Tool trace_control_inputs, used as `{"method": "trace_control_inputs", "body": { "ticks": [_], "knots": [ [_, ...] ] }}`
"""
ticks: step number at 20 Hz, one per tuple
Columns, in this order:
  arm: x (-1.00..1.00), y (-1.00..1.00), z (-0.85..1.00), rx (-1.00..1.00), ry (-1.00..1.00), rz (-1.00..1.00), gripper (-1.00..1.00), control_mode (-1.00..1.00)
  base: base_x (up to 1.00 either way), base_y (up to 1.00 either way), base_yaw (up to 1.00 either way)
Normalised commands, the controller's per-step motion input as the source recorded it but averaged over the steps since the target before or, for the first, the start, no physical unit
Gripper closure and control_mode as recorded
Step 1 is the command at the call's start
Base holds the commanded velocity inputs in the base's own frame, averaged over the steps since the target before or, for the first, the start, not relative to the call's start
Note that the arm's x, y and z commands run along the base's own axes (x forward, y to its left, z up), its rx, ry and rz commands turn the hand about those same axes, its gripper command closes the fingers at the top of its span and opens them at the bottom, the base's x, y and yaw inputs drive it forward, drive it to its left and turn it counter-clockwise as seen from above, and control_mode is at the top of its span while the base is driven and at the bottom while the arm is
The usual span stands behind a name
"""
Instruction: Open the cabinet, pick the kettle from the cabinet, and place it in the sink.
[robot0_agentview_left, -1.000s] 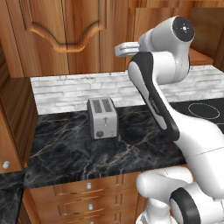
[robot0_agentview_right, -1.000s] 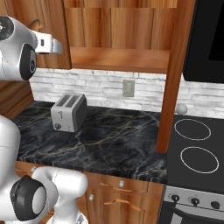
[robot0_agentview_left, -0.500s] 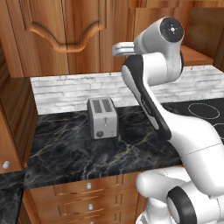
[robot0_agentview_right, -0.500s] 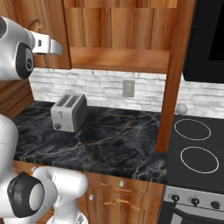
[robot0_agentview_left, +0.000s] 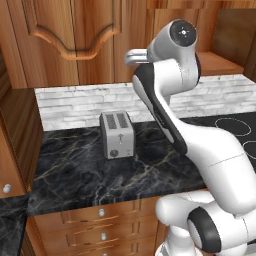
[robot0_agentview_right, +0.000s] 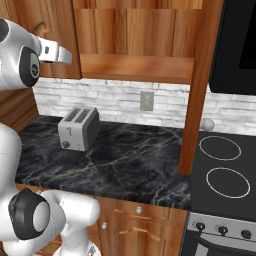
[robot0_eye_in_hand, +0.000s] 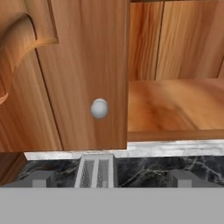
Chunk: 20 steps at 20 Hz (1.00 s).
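The cabinet (robot0_eye_in_hand: 78, 74) is reddish-brown wood, and its arched-panel door (robot0_agentview_left: 75, 40) carries a round silver knob (robot0_eye_in_hand: 99, 108). In the hand view the knob lies straight ahead, above the midpoint of my gripper (robot0_eye_in_hand: 109, 179). The two fingertips (robot0_eye_in_hand: 37, 178) stand wide apart with nothing between them, so the gripper is open. It is held high in front of the door (robot0_agentview_left: 132, 58), a little short of it (robot0_agentview_right: 61, 54). To the right of the door a bare wooden shelf (robot0_eye_in_hand: 175, 109) shows. The kettle and the sink are out of view.
A silver toaster (robot0_agentview_left: 116, 134) stands on the black marble counter (robot0_agentview_left: 100, 180) right under my hand. A stovetop (robot0_agentview_right: 222, 165) lies to the right past a wooden upright (robot0_agentview_right: 197, 90). Drawer fronts (robot0_agentview_left: 100, 220) run below the counter edge.
The arm's upper links have swung left toward the cabinet door. The gripper has stayed wide open, shifting only slightly. Toaster and door have not moved.
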Motion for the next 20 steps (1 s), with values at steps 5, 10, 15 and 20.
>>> {"method": "trace_control_inputs", "body": {
  "ticks": [5,10,15,20],
  "knots": [
    [0.25,0.07,-0.03,0.0,0.03,0.0,-1.0,-1.0,0.0,0.0,0.0],
    [0.25,0.01,0.0,0.0,0.0,0.0,-1.0,-1.0,0.0,0.0,0.0],
    [0.23,0.03,-0.02,0.0,0.0,0.0,-1.0,-1.0,0.0,0.0,0.0],
    [0.24,0.07,-0.04,0.0,0.03,0.0,-1.0,-1.0,0.0,0.0,0.0]
  ]
}}
